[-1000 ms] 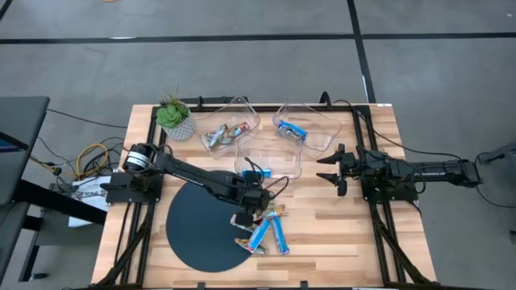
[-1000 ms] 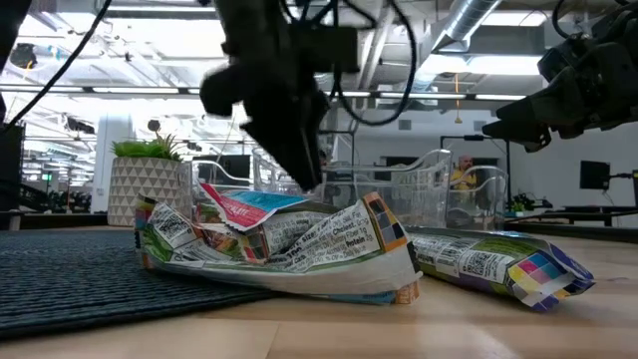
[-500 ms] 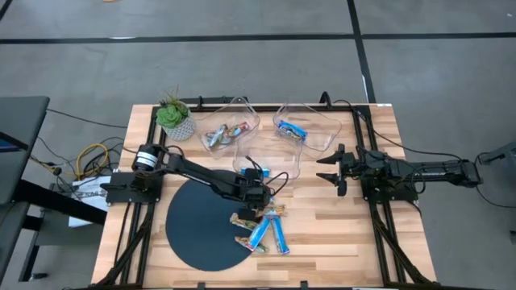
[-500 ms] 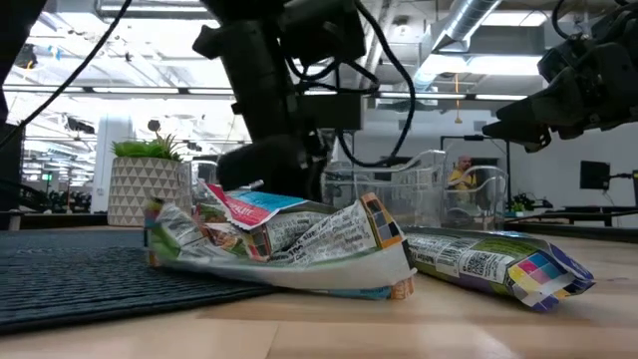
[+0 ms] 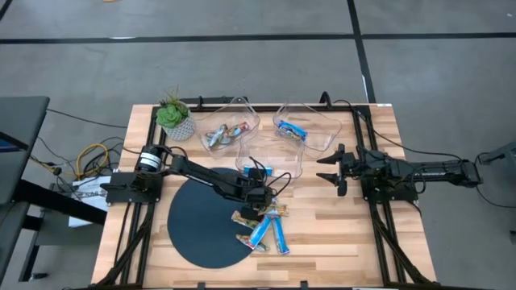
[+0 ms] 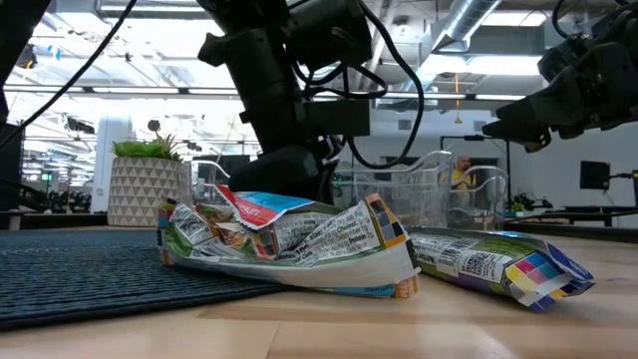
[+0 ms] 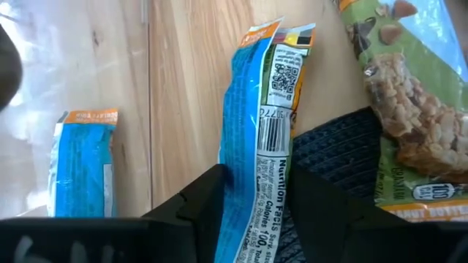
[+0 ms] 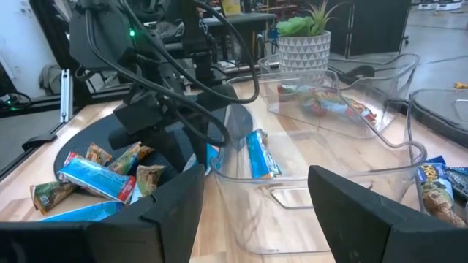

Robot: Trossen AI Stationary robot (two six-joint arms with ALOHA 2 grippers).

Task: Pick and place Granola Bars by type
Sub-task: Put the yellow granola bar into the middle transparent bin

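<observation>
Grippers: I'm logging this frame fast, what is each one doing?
Left gripper: open, jaws either side of a blue granola bar, not clamped.
Right gripper: open, empty, waiting by the bins.

You see glossy, crinkled foil-like wrappers on the Granola Bars [image 5: 260, 231], a matt woven-looking dark mat [image 5: 197, 225], clear smooth plastic bins [image 5: 270, 158], and a wood-plank table [image 5: 339, 234].

Granola Bars [image 5: 260, 228]: loose pile at edge of round dark mat, partly on wood table. Two blue-wrapped bars lie flat, side by side, angled. Green-wrapped bars beside them, crumpled. More bars in clear bins: silver-red pair in one, blue ones in others.
</observation>
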